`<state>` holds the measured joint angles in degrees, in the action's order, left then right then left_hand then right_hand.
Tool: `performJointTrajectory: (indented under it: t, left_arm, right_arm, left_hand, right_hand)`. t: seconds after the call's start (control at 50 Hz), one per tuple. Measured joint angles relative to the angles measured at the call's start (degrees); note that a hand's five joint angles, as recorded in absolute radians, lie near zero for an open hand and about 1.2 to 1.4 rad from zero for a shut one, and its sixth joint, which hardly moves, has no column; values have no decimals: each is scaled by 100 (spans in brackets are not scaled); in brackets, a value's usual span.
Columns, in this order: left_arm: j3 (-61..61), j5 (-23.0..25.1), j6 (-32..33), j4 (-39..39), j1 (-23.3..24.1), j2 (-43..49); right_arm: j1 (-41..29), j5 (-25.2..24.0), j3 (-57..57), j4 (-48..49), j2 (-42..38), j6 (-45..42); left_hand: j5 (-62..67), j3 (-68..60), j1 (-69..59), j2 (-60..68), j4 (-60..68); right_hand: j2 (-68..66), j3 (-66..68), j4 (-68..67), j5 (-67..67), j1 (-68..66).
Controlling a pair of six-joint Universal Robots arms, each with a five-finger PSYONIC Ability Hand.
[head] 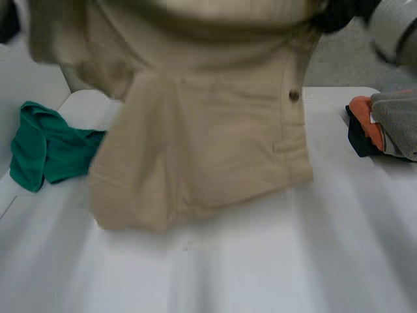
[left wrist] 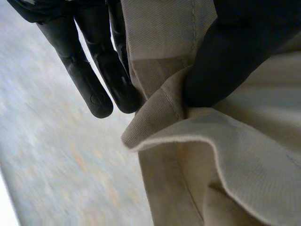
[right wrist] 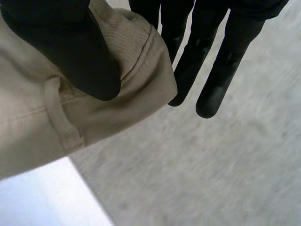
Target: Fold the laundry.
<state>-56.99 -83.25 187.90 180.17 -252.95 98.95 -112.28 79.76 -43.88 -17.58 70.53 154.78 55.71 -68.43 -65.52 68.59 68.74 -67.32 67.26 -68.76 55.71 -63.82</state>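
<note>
Folding at an early stage. The beige shorts (head: 208, 150) hang unfolded above the middle of the white table (head: 260, 261), held up by the waistband and a leg hem; no crease is made yet. A stack of folded clothes (head: 388, 124) lies at the right edge, and a crumpled green garment (head: 42, 147) waits at the left edge. Left hand (left wrist: 94, 80): thumb pinches a leg hem against straight fingers. Right hand (right wrist: 70, 56): thumb clamps a waistband corner beside a belt loop (right wrist: 63, 117), with the fingers behind the cloth.
</note>
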Motion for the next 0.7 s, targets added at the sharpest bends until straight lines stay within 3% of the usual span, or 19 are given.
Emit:
performJointTrajectory:
  t: [0.12, 0.16, 0.2, 0.24, 0.26, 0.28, 0.32, 0.42, 0.52, 0.6, 0.7]
  left_arm:
    - [725, -185, 423, 512, 190, 1844]
    - [1095, -294, 547, 722, 228, 2476]
    - [1543, -428, 648, 927, 265, 3143]
    - [1878, -542, 694, 1023, 300, 3579]
    - [2058, -612, 712, 1047, 325, 3791]
    - [2192, -677, 722, 1044, 348, 3940]
    - [2355, -813, 723, 983, 392, 4104]
    - [2030, -1184, 715, 694, 465, 3793]
    - [708, -1462, 774, 462, 550, 2762]
    - [-692, -1393, 910, 257, 680, 1843]
    - [-2389, -1045, 1025, -114, 910, 969]
  right_arm:
    - [-207, 735, 7, 827, -1187, 194]
    - [-272, 1026, 64, 1285, -1622, 261]
    - [-341, 1275, 133, 1822, -2060, 313]
    - [-404, 1420, 190, 2276, -2404, 315]
    - [-436, 1470, 217, 2482, -2557, 298]
    - [-463, 1504, 236, 2638, -2672, 271]
    - [-509, 1539, 256, 2857, -2842, 185]
    - [-534, 1488, 120, 2735, -2756, -69]
    - [-444, 1153, -410, 1855, -2096, -300]
    - [-365, 707, -1112, 1007, -1496, -573]
    - [-278, 230, -2177, 189, -960, -912]
  left_hand:
    - [-1, 3, 0, -1, -6]
    - [-572, 777, 736, -788, -807]
    - [-2748, 3057, 3241, -3112, -3013]
    - [-4310, 4471, 4884, -4539, -4590]
    - [-4310, 4471, 4884, -4539, -4590]
    - [-5187, 5471, 5485, -5514, -5540]
    - [-5299, 5615, 5486, -5672, -5706]
    - [-5300, 5615, 5486, -5689, -5706]
    - [-5299, 5615, 5486, -5691, -5706]
    - [-5286, 5595, 5441, -5658, -5680]
    - [-4843, 5166, 4790, -5142, -5161]
  right_hand:
    - [0, 45, -2, 0, 0]
    - [283, -170, 233, -182, 212]
    - [1963, -1881, 1975, -1815, 1698]
    - [3597, -3457, 3548, -3462, 3326]
    - [4481, -4326, 4420, -4323, 4190]
    - [4877, -4672, 4786, -4642, 4586]
    - [5475, -5437, 5552, -5285, 5092]
    - [5519, -5520, 5644, -5318, 5093]
    - [5519, -5520, 5644, -5318, 5093]
    - [5493, -5495, 5622, -5303, 5078]
    - [4537, -4510, 4694, -4341, 4178]
